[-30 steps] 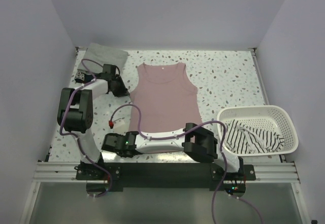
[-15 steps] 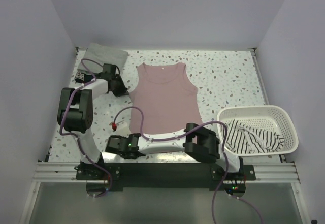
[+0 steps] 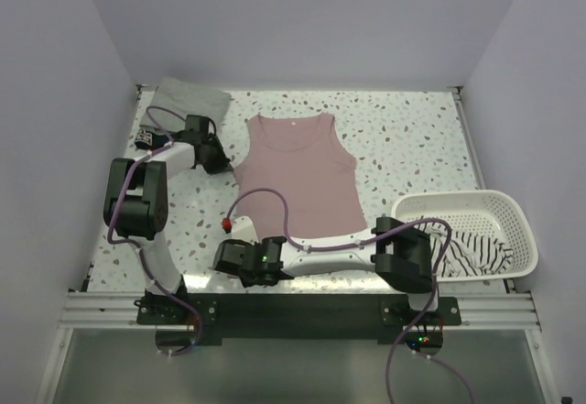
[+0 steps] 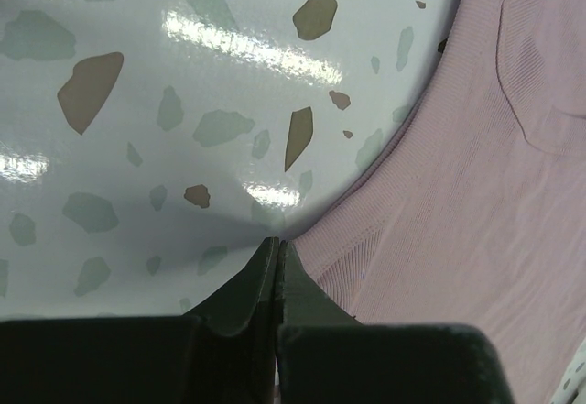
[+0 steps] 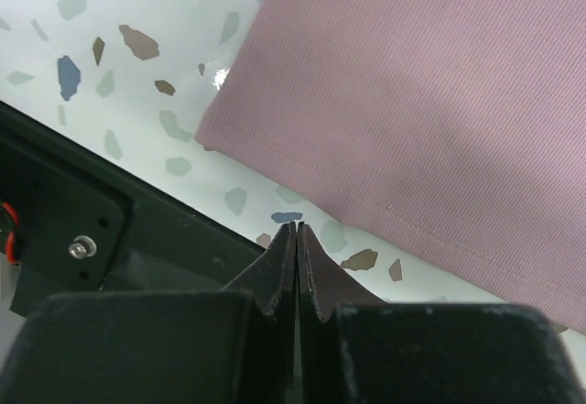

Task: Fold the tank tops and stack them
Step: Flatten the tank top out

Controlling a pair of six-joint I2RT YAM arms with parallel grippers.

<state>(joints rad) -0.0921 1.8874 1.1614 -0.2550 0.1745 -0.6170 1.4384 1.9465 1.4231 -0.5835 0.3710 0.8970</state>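
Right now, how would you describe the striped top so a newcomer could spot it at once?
At the right edge of the speckled table sits a white slotted basket. The striped tank top lies crumpled inside it. It alone has thin black stripes; the pink tank top lies flat mid-table and the grey-green top sits folded at the far left corner.

- a white terrazzo table (image 3: 412,138), flecked with grey and brown chips and glossy under the lights, carries three things.
- a dusty pink tank top (image 3: 295,170) lies spread flat at the table's middle, neckline toward the far edge, hem toward the near edge.
- a grey-green tank top (image 3: 192,99) sits folded in the far left corner, apart from the pink one.
- a white slotted basket (image 3: 458,194) stands on the right side, close to the near edge and the right rim.
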